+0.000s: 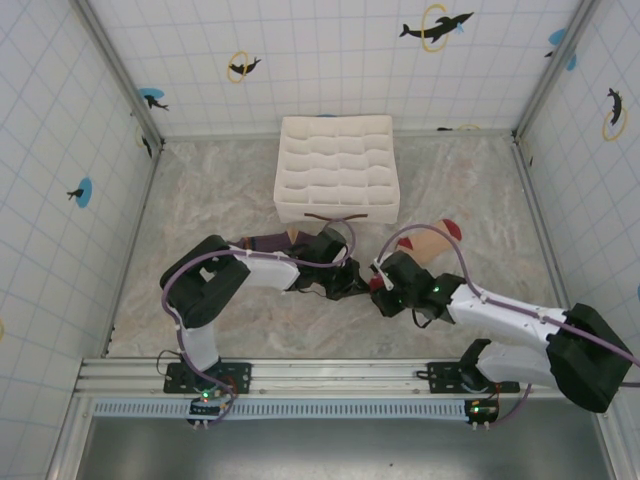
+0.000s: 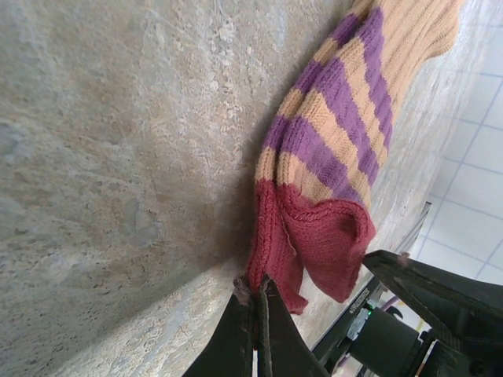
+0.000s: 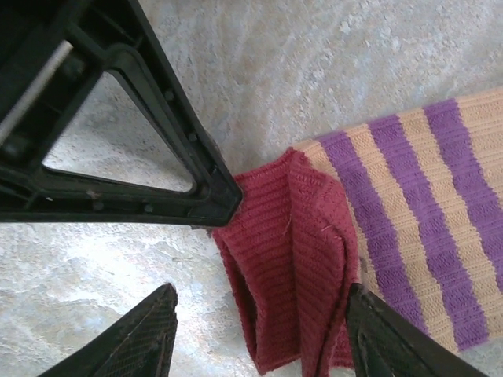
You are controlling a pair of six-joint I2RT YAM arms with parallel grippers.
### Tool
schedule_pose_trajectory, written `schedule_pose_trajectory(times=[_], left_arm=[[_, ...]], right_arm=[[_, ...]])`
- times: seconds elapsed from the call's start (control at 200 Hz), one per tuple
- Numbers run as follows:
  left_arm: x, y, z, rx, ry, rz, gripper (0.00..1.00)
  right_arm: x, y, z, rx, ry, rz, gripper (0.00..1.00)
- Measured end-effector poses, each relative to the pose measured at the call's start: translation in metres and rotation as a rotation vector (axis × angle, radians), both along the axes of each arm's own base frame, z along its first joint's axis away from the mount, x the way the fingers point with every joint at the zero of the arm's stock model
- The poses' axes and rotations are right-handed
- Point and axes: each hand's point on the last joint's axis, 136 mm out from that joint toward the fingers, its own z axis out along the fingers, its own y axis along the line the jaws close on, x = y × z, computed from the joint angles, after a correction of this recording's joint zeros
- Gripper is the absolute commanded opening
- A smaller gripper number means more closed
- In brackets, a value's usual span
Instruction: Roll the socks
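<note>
The left gripper (image 2: 256,294) was pinched shut on the red cuff (image 3: 287,259) of the beige sock (image 3: 416,204), which lay on the table (image 2: 118,157). The right gripper (image 3: 263,334) stood open around that cuff, holding nothing.

organiser box (image 1: 337,165): white, gridded, far centre of table | table (image 1: 215,190): marbled beige | walls (image 1: 330,70): tiled, dolphin stickers (image 1: 436,27)

Left tool (image 1: 350,283) and right tool (image 1: 384,294) sit tip to tip mid surface (image 1: 200,190). Beige sock (image 1: 432,240) lies behind right tool. Purple sock (image 1: 262,242) lies under left arm (image 1: 215,285). White box (image 1: 337,168) sits at the back.
</note>
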Motion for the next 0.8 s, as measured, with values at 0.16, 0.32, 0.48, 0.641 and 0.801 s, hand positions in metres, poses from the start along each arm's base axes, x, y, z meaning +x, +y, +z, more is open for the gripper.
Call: schedule_pose_trajectory(times=[0.16,0.32,0.48,0.641,0.801], left_arm=[[-0.002,0.000,0.001,-0.007,0.011,-0.006,0.00],[0.000,0.001,0.001,-0.012,0.021,0.001,0.00],[0.000,0.000,0.004,-0.023,0.036,0.005,0.00],[0.001,-0.002,0.007,-0.041,0.033,0.004,0.00],[0.001,0.000,0.005,-0.047,0.030,0.008,0.35]], right_arm=[[-0.008,-0.004,-0.012,-0.058,-0.021,0.002,0.58],[-0.015,-0.005,-0.017,-0.100,-0.071,0.009,0.56],[-0.015,-0.009,-0.022,-0.143,-0.130,-0.007,0.49],[-0.009,-0.013,-0.024,-0.153,-0.172,-0.045,0.32],[-0.004,-0.009,-0.022,-0.135,-0.190,-0.051,0.05]])
